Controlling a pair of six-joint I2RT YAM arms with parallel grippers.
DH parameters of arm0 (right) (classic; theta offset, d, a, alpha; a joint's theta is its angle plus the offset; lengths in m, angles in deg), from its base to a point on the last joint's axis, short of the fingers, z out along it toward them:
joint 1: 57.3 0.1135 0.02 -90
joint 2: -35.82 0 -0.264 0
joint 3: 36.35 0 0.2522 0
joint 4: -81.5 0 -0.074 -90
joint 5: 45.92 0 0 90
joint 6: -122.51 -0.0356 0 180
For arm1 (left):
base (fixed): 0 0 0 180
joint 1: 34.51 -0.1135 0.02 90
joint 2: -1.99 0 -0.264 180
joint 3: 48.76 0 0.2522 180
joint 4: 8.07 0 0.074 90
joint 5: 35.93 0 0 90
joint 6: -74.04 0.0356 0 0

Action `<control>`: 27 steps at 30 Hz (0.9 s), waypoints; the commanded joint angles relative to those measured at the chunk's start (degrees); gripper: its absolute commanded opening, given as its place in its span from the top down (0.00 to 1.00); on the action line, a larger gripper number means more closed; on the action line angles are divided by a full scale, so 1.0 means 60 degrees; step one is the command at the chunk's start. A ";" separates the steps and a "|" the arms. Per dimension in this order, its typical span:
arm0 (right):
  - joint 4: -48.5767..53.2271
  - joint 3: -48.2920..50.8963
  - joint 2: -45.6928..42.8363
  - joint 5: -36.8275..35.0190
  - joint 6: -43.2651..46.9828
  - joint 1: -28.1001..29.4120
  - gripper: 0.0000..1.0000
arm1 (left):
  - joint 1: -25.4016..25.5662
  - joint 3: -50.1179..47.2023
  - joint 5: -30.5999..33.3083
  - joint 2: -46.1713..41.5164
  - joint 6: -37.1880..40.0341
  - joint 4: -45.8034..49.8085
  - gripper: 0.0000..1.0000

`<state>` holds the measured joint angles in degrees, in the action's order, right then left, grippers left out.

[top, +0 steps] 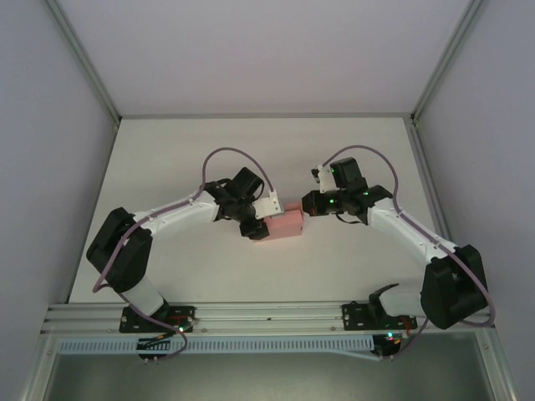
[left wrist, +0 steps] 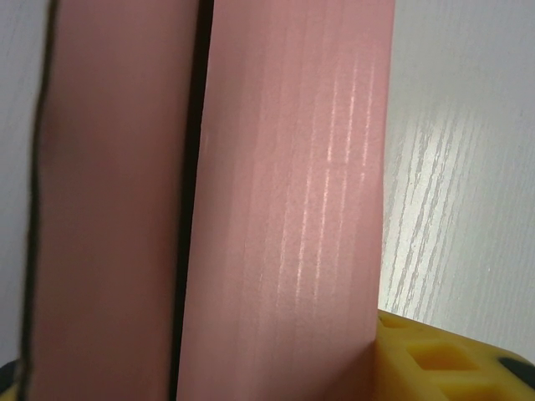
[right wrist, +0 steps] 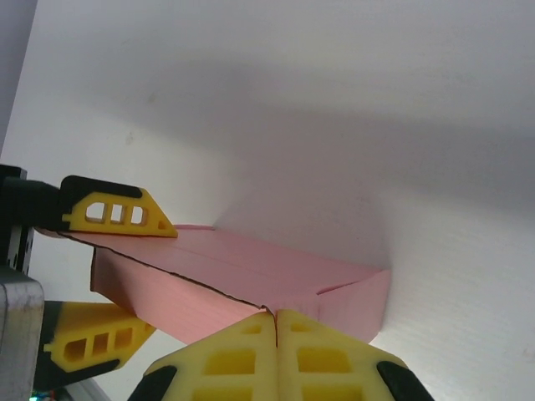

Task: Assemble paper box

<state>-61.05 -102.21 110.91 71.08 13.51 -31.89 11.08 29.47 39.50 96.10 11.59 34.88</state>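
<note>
Paper box (top: 286,224) — left end hidden within left pincer (top: 259,222)

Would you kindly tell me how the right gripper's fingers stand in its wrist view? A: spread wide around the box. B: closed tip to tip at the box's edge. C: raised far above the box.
B: the right gripper has its two yellow fingers pressed together, with the tips at the near edge of the pink paper box.
</note>
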 commanded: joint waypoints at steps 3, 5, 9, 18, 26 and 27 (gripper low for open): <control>0.0600 -0.0827 0.0291 0.1082 -0.1176 0.0051 1.00 | 0.0077 -0.0003 0.0292 -0.0045 -0.0038 -0.0047 0.49; 0.0554 -0.0922 0.0454 0.1512 -0.1238 0.0065 1.00 | 0.0067 -0.0048 0.0290 -0.0054 -0.0015 -0.0046 0.49; 0.0583 -0.0662 0.0422 0.1118 -0.1050 0.0040 1.00 | 0.0075 -0.0150 0.0310 -0.0084 0.0040 -0.0148 0.49; -0.1622 0.1481 -0.0220 0.0429 -0.0928 -0.0033 1.00 | 0.0078 -0.0016 0.0291 0.0150 0.0027 -0.0253 0.49; -0.2770 0.2952 -0.1122 -0.0038 -0.0080 0.0057 1.00 | 0.0065 0.0026 0.0279 0.0173 0.0022 -0.0207 0.50; -0.2859 0.3138 -0.1301 -0.0013 0.0102 0.0057 1.00 | 0.0065 0.0022 0.0300 0.0168 0.0035 -0.0218 0.50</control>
<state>-81.31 -87.59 104.04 72.53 10.29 -32.29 11.25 29.45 40.97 95.95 11.63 34.70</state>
